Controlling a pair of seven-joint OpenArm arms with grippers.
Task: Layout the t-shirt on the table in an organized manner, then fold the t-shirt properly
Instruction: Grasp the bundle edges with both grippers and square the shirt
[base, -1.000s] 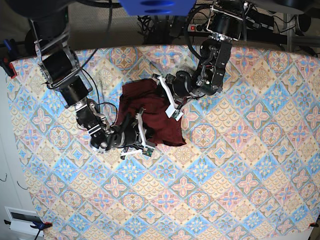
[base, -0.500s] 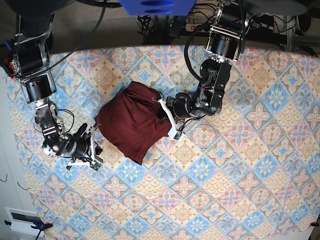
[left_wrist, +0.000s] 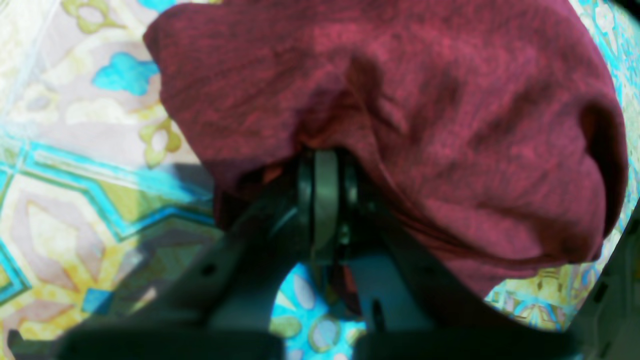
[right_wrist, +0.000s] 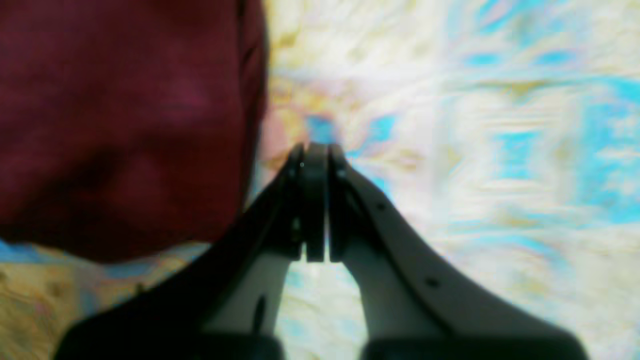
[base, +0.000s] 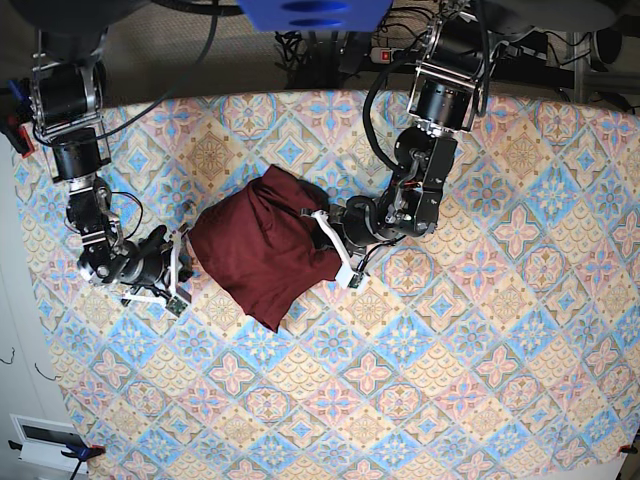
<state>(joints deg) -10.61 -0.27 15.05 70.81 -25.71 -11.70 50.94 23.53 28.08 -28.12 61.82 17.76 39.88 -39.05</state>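
The maroon t-shirt (base: 262, 245) lies bunched in a rough lump on the patterned table (base: 450, 380), left of centre. My left gripper (base: 336, 255) is at the shirt's right edge. In the left wrist view it (left_wrist: 325, 170) is shut on the t-shirt (left_wrist: 400, 90), with fabric draped over its tips. My right gripper (base: 180, 268) sits low on the table just beside the shirt's left edge. In the right wrist view it (right_wrist: 314, 155) is shut and empty, with the t-shirt (right_wrist: 125, 125) to its left and bare table (right_wrist: 475, 125) ahead.
Cables and a power strip (base: 400, 50) lie beyond the table's far edge. A blue object (base: 310, 12) hangs at the top. A white box (base: 45, 437) sits off the table's lower left corner. The tablecloth stretches wide to the right and the front.
My right gripper has moved left off the shirt and now sits shut beside its left edge. The shirt has been drawn out leftward. My left gripper has shifted slightly down-left, still holding the fabric.
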